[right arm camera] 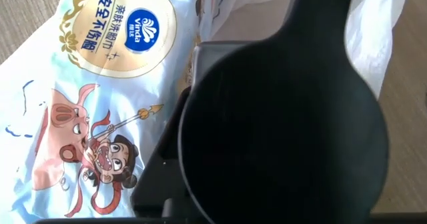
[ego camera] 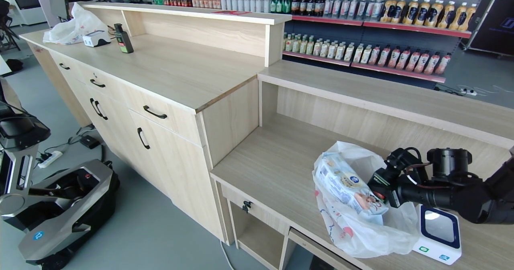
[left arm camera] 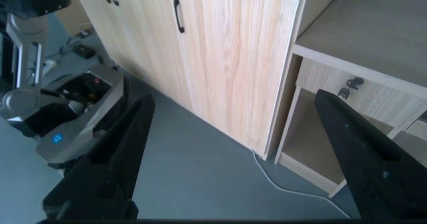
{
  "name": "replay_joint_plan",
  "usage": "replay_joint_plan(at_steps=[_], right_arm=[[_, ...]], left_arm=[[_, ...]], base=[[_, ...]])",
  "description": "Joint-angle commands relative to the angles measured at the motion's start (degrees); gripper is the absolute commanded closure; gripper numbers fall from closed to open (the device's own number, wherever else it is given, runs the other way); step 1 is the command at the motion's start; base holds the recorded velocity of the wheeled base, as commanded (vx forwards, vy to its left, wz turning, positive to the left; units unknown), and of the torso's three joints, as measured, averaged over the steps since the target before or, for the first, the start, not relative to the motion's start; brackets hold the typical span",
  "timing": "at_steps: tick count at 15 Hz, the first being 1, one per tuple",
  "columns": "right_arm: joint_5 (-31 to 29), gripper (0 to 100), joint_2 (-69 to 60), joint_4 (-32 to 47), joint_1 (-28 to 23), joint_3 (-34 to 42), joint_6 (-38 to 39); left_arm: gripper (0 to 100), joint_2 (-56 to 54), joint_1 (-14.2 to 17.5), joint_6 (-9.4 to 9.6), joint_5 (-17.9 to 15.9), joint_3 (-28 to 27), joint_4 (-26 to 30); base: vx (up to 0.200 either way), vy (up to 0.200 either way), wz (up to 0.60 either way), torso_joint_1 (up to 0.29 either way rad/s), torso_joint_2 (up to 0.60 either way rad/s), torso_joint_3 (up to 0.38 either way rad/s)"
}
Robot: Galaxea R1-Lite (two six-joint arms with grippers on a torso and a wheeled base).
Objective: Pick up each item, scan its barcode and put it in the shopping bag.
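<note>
Shelves of bottles point(ego camera: 361, 9) line the shop behind a pale wood counter point(ego camera: 281, 161). On it the soft pack point(ego camera: 345, 185) sits in the mouth of the shopping bag point(ego camera: 361, 238), with my right jaws closed on a dark bottle beside it. I judge this the bagging step. Next I should release and draw clear without snagging the plastic. My left jaws hang wide over the floor point(left arm camera: 200, 164). The pack's label shows a round blue emblem and cartoon figures.

Bright, even light, perhaps from overhead; glare on the scanner point(ego camera: 438, 232) window; the shelves point(ego camera: 369, 23) bow toward the picture's edges.
</note>
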Motion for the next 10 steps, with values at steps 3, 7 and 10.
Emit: replay_joint_plan(at_steps=[3,7,10], right_arm=[[0.0,100,3.0,-1.5,0.1,-0.7,-0.1],[0.3,100,4.9,-2.7,0.1,-2.3,0.0],[1.2,100,6.6,-4.1,0.5,-3.2,0.1]], left_arm=[[0,0.0,0.1,-0.01,0.0,0.0,0.0],[0,0.0,0.0,-0.01,0.0,0.0,0.0],[0,0.0,0.0,-0.01,0.0,0.0,0.0]], base=[[0.000,0.000,0.00,0.000,0.00,0.000],[0.000,0.000,0.00,0.000,0.00,0.000],[0.000,0.000,0.00,0.000,0.00,0.000]])
